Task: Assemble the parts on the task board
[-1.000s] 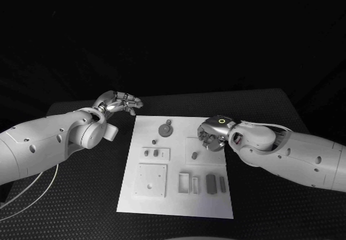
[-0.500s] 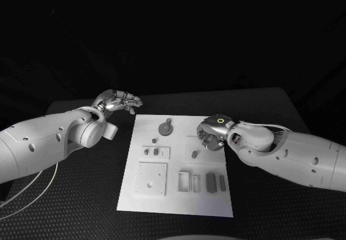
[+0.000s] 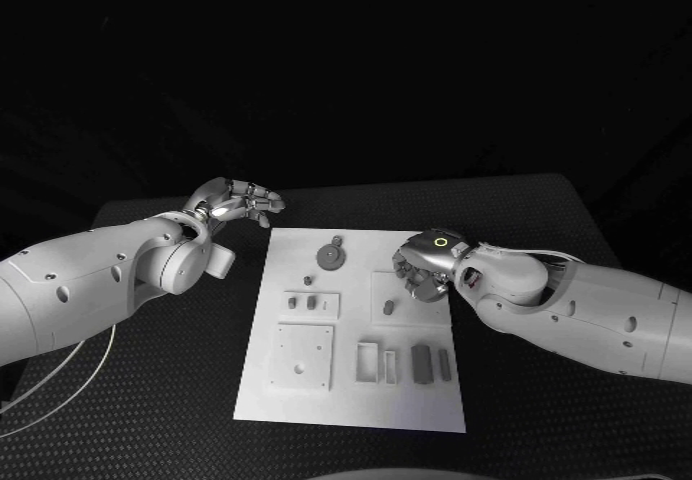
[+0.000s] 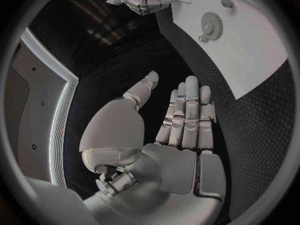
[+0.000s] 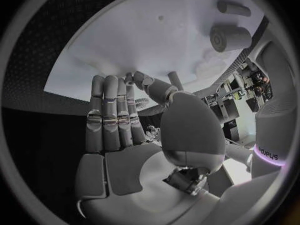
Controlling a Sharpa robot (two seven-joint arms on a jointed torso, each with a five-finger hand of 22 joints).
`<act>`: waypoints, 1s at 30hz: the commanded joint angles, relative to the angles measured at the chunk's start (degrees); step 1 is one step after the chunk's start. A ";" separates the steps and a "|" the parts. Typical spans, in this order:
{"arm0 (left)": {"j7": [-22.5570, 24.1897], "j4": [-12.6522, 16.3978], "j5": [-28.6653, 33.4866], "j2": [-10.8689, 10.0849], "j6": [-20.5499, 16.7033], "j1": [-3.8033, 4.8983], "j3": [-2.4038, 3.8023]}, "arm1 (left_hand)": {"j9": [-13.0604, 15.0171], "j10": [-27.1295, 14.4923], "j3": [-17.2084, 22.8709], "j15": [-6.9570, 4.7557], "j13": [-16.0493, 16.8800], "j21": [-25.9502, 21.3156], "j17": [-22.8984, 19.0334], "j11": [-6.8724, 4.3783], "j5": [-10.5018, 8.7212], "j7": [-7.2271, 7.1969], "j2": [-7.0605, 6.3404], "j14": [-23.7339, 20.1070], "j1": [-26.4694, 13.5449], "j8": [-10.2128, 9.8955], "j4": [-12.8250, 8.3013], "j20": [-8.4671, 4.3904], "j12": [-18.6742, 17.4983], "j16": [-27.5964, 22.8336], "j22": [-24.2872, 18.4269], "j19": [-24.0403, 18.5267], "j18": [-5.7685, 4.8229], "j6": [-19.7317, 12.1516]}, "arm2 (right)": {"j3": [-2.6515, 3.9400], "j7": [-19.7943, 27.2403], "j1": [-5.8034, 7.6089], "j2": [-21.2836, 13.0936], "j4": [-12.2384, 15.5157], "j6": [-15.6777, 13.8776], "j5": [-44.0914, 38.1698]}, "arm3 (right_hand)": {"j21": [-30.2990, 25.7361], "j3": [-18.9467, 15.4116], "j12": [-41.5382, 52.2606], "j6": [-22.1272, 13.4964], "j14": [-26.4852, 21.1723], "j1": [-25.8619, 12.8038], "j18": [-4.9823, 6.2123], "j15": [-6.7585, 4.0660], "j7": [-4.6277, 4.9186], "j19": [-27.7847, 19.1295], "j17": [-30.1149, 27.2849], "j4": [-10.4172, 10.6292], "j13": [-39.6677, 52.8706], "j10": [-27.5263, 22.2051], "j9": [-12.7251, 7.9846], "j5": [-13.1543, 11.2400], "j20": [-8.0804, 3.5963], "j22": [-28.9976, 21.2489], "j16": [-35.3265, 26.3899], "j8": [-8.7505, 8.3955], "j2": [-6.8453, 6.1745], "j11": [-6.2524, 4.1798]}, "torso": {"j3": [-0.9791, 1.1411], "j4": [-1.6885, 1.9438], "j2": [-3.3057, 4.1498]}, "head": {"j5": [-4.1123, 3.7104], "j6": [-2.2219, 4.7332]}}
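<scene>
- From the head view we see the whole task board [image 3: 356,400], a white plate lying lengthwise in the middle of the black table [image 3: 534,215], with dark cloth showing on all four sides of it.
- The left wrist view gives us what the head view cannot: the left hand [image 4: 178,130] from behind, its fingers straight and side by side, thumb held apart, nothing in it. It hangs over bare cloth just off the board's far left corner.
- That same view shows the gear [image 4: 209,21] lying flat on the board, with a small round piece touching its rim.
- The right wrist view shows the right hand [image 5: 125,130] curled, fingers together, thumb tip brought up to the index fingertip. We see a small part between its thumb and index fingertips, though the head view alone would leave us unsure, since there the right hand [image 3: 426,268] looks bunched over the board's right edge.
- Also in the right wrist view: a short cylinder [image 5: 229,37] standing on the board and a peg [image 5: 232,8] lying beyond it.
- Counting in the head view, we make out one gear [image 3: 332,259], one oval part [image 3: 388,309] near the right hand, one square plate [image 3: 303,357] at the near left, and four upright slots or blocks [image 3: 404,365] in a row at the near right. Smaller pieces on the block beside the gear include two that we can make out clearly.
- The near half of the board holds a plate, boxes and blocks, and the arms cross the cloth on both its long sides; the left hand [image 3: 238,205] is well apart from the right.
</scene>
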 commanded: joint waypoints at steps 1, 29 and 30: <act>0.41 0.14 0.38 0.00 0.67 0.06 0.04 | -0.07 -0.15 -0.39 0.04 -0.07 -0.19 0.06 0.09 -0.30 -0.07 0.29 -0.38 0.09 -0.06 0.08 0.04 0.06 0.27 0.05 0.41 0.26 -0.41 | -0.82 -0.45 -1.00 -0.45 -0.62 4.43 -0.60 | -0.30 0.15 -0.38 -0.08 -0.33 0.16 0.82 0.21 0.37 -0.11 -0.12 -0.37 -0.14 -0.15 -0.13 -0.04 0.40 0.05 -0.11 -0.43 -0.36 0.38 | 0.02 0.00 0.00 | -0.08 -0.02; 0.46 0.14 0.38 -0.11 0.65 0.05 0.04 | -0.10 -0.17 -0.40 0.04 -0.17 -0.25 0.22 0.10 -0.30 -0.05 0.34 -0.41 0.17 -0.04 0.06 0.02 0.07 0.33 0.11 0.47 0.26 -0.44 | -0.84 0.25 -1.19 -0.87 -0.73 4.08 -1.29 | 0.04 0.79 0.23 2.03 0.83 1.28 0.82 -0.39 -0.51 1.45 0.24 -0.51 1.04 1.87 0.51 -0.27 -0.20 0.84 0.95 0.60 1.69 -0.52 | -0.01 0.04 0.00 | -0.27 -0.27; 0.46 0.12 0.38 -0.11 0.60 0.05 0.04 | -0.10 -0.17 -0.39 0.04 -0.18 -0.25 0.22 0.10 -0.30 -0.05 0.34 -0.41 0.18 -0.03 0.05 0.02 0.07 0.33 0.11 0.47 0.26 -0.43 | -0.84 0.14 -1.23 -0.87 -0.73 3.92 -1.68 | 0.31 0.79 0.43 2.32 1.10 1.37 0.82 -0.60 -0.66 1.89 0.47 -0.62 1.30 2.26 0.70 -0.27 -0.39 1.08 1.34 0.80 1.91 -0.71 | 0.00 0.02 0.02 | -0.31 -0.25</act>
